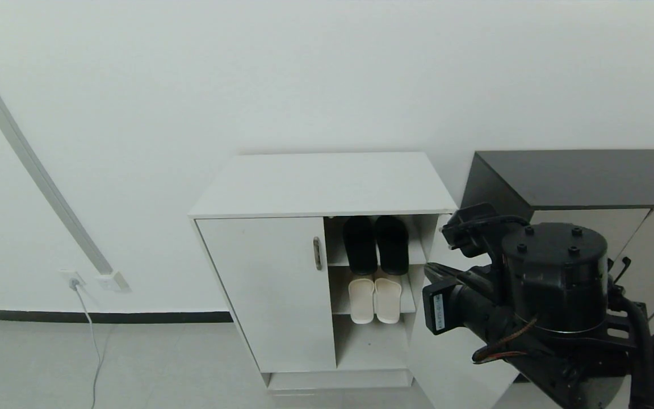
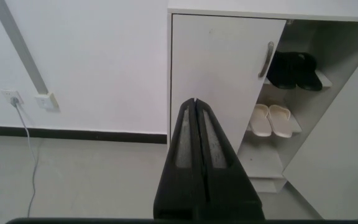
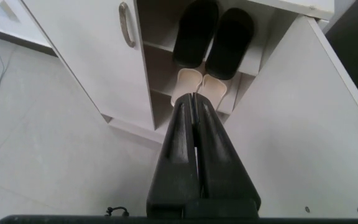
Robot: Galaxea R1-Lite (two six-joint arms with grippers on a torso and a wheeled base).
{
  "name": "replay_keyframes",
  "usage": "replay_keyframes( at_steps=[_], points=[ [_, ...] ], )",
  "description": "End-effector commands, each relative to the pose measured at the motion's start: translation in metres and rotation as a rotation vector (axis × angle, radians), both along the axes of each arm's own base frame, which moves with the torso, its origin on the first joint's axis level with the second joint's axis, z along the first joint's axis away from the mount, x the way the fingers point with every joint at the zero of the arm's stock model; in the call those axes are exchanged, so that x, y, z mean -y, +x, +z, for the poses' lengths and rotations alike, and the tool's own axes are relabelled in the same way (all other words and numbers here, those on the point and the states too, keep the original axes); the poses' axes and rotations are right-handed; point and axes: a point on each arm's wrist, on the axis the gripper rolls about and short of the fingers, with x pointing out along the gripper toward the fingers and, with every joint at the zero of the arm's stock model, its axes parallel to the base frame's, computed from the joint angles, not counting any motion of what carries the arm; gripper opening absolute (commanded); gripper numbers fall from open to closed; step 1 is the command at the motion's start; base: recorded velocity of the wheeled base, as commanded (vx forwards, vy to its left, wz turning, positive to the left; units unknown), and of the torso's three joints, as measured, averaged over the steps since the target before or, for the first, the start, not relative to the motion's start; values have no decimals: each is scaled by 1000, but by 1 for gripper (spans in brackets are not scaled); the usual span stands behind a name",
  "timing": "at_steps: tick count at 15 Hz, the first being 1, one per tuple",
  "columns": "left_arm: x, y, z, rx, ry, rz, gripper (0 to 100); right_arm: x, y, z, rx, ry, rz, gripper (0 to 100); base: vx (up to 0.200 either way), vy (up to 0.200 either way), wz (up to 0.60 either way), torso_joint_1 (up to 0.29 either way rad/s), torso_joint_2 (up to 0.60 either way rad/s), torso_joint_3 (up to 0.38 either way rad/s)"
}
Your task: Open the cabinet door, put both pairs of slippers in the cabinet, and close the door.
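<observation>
The white cabinet [image 1: 321,184] stands against the wall with its left door [image 1: 270,289] closed and its right door [image 3: 303,130] swung out. Inside, a black pair of slippers [image 1: 376,244] lies on the top shelf and a white pair of slippers [image 1: 374,300] on the shelf below. My right gripper [image 3: 194,96] is shut and holds nothing; it hovers low in front of the opening, beside the inner face of the open door. My left gripper [image 2: 195,101] is also shut on nothing, held back from the closed left door.
A dark-topped sideboard [image 1: 582,176] stands right of the cabinet, behind the open door. A wall socket [image 1: 74,279] with a hanging cable and a slanted cable duct [image 1: 32,165] are at the left. Bare grey floor [image 1: 162,363] lies before the cabinet's left side.
</observation>
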Motion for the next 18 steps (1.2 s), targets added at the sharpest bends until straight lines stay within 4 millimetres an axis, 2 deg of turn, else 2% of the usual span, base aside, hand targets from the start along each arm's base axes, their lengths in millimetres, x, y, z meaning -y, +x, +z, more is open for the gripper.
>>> replay_keyframes(
  at_steps=[1,7,11,18],
  points=[
    [0,0,0,-3,0,1,0,0,0,0,1,1,0,0,0,0,0,0,0,0],
    [0,0,0,-1,0,1,0,0,0,1,3,5,1,0,0,0,0,0,0,0],
    [0,0,0,-3,0,-5,0,1,0,-2,3,-13,1,0,0,0,-600,1,-1,5],
    [0,0,0,-1,0,-5,0,3,5,-1,19,6,-17,0,0,0,0,0,0,0]
  ],
)
